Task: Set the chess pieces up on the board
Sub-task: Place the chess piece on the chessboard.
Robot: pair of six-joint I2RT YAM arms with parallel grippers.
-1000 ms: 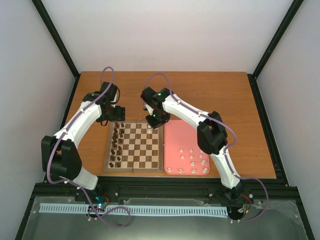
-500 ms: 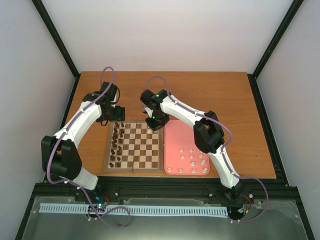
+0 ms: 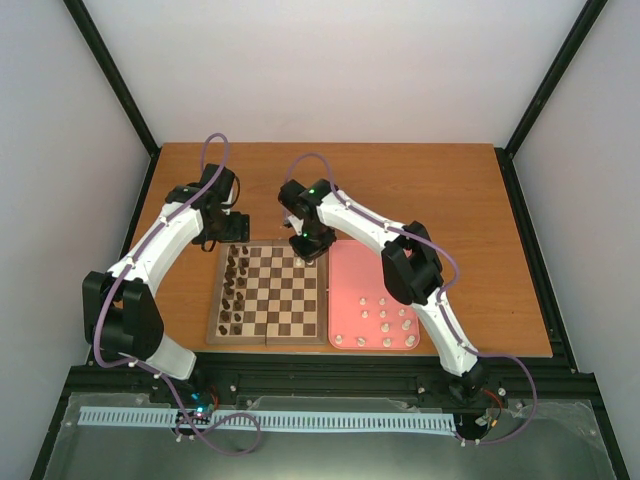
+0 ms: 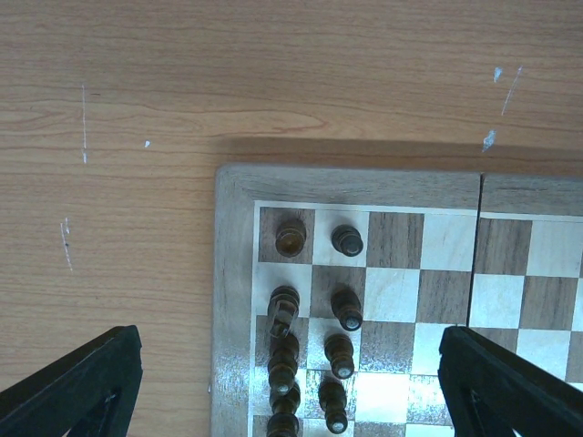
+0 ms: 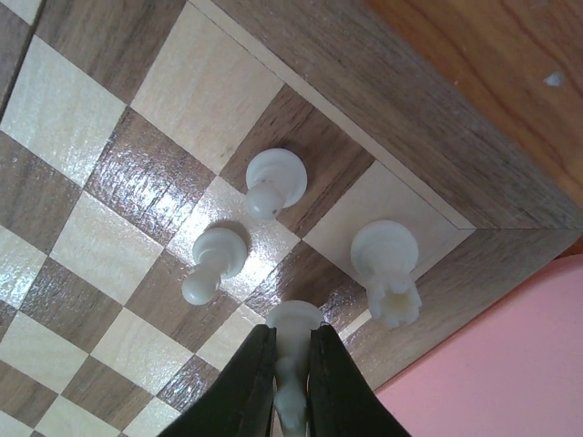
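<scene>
The board (image 3: 283,312) lies between the arms, with dark brown pieces (image 4: 339,308) in two columns along its left side. My right gripper (image 5: 291,339) is shut on the stem of a cream-white chess piece (image 5: 295,320), low over the board's far right corner (image 3: 308,250). Three more white pieces stand there: a rook (image 5: 386,264) on the corner square and two pawns (image 5: 273,178) (image 5: 212,259) beside it. My left gripper (image 4: 290,339) hangs open and empty above the board's far left corner (image 3: 237,228). Several white pieces (image 3: 386,320) remain on the pink tray (image 3: 356,270).
The pink tray lies flush against the board's right edge. Bare wooden table (image 3: 420,190) stretches behind the board and the tray. Black frame posts (image 3: 540,90) stand at the table's corners.
My right arm has shifted slightly left and toward the board's far right corner, still holding the white piece. The left arm has not moved.
</scene>
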